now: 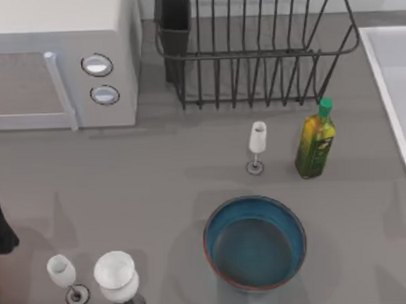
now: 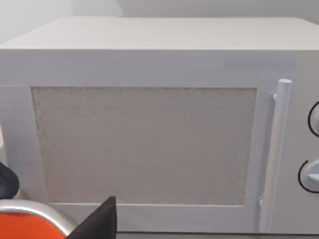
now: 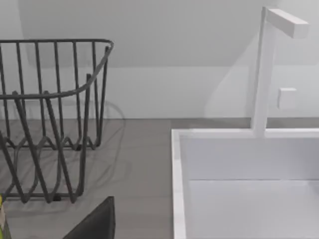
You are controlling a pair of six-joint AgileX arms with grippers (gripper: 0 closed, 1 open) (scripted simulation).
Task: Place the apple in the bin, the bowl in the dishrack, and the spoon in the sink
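Bowl [image 1: 255, 243] sits empty in front of dishrack [image 1: 253, 53] | wine glass [image 1: 257, 145] and oil bottle [image 1: 315, 140] stand between; carrying across risks toppling them | pincer states: cannot tell

A microwave [image 1: 60, 60] is seen at ten o'clock, an oil bottle [image 1: 315, 140] at two, three glasses [image 1: 257, 146] [image 1: 64, 276] [image 1: 117, 278] elsewhere.

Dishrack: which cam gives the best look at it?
Top view. The dishrack sits at the back of the table between the microwave and the sink, with its black cutlery cup at one corner. The right wrist view catches one end of its bars beside the sink.
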